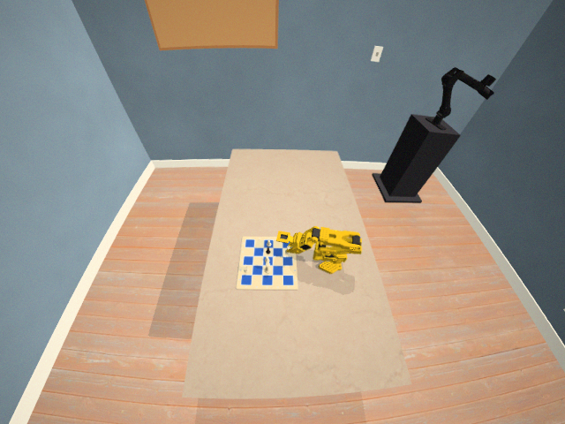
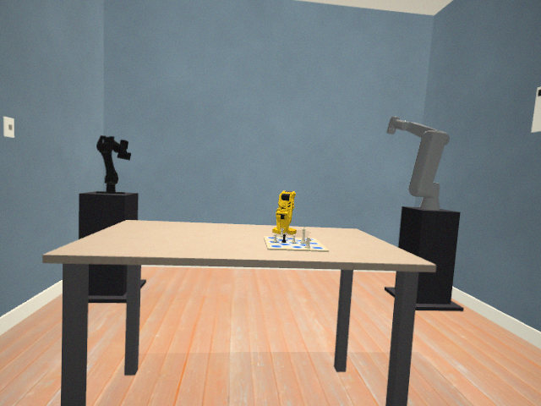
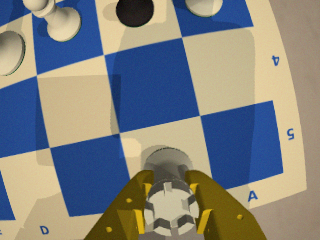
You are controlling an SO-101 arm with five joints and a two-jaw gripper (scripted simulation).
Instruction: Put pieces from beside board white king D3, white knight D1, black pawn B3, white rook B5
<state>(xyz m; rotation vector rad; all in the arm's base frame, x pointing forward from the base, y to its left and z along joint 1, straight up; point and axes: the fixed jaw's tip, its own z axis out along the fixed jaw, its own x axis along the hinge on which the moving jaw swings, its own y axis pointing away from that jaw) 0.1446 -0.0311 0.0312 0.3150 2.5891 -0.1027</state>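
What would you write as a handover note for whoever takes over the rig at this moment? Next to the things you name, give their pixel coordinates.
Gripper (image 1: 290, 246) (image 2: 284, 231) (image 3: 169, 175): shut on the white rook (image 3: 171, 207), over B5; contact with the board is unclear.
Placed: white king (image 1: 267, 268) (image 2: 303, 236) (image 3: 11, 52) on D3, black pawn (image 1: 267, 250) (image 2: 284, 238) (image 3: 135, 10) on B3.
On D1: apparently the white knight (image 1: 244, 269) (image 2: 308, 243), small in view.
Left: seat the rook upright, fully inside B5, release, back off. Leave the other pieces.
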